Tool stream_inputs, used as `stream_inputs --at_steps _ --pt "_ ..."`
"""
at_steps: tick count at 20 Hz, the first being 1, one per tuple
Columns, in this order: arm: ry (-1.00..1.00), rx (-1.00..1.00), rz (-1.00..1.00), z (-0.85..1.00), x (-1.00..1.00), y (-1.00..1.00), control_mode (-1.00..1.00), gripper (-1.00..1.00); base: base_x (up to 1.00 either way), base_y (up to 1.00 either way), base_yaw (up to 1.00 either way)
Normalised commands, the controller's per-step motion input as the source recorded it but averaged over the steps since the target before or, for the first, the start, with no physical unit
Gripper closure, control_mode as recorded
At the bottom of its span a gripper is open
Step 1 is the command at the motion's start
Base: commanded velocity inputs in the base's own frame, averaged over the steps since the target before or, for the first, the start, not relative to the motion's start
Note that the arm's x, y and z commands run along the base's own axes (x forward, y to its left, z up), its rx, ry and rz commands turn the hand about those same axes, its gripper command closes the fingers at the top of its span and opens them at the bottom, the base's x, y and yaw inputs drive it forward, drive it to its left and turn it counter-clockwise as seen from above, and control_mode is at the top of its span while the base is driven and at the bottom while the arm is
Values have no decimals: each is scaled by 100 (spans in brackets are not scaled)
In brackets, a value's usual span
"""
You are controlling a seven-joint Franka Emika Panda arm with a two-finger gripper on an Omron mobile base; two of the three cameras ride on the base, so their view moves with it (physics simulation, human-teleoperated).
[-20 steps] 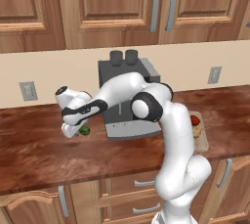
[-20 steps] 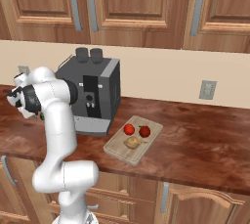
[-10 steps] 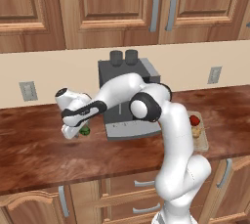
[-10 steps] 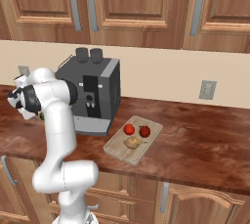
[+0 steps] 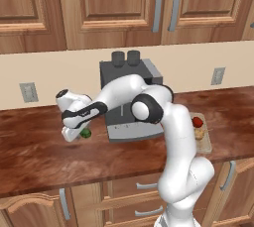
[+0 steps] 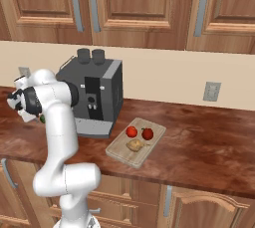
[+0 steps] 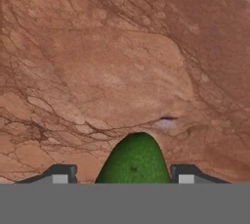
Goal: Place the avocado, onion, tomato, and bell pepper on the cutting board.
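The dark green avocado (image 7: 134, 162) lies on the reddish-brown counter, left of the coffee machine. My gripper (image 7: 123, 174) is down over it with a fingertip on each side. The right tip is at the fruit's edge, and a sliver of counter shows by the left tip. From the left base view the avocado (image 5: 86, 133) peeks out beside the gripper (image 5: 78, 134). On the pale cutting board (image 6: 127, 158) lie the tan onion (image 6: 134, 145) and two small red fruits, one (image 6: 131, 131) beside the other (image 6: 147, 133). They are too small to tell tomato from bell pepper.
A grey coffee machine (image 6: 94, 97) stands between the avocado and the board, close to the arm's elbow. Wall cabinets hang above, and wall sockets (image 6: 212, 91) sit on the backsplash. The counter's front edge (image 5: 74, 181) runs below the gripper.
The jaws have narrowed around the avocado. The arm and the fruits on the board have stayed where they were.
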Motion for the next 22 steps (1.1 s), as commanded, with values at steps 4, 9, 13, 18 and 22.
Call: stream_inputs --at_steps 4,9,13,18,22 --pt "0 0 0 -31 0 -11 -100 100 0 0 0" --pt "0 0 0 -30 -1 -22 -100 100 0 0 0" --pt "-3 0 0 -2 -13 -2 -100 100 0 0 0" --pt "-14 0 -5 7 -55 0 -100 100 0 0 0" --pt "-21 0 -8 30 -62 0 -100 100 0 0 0"
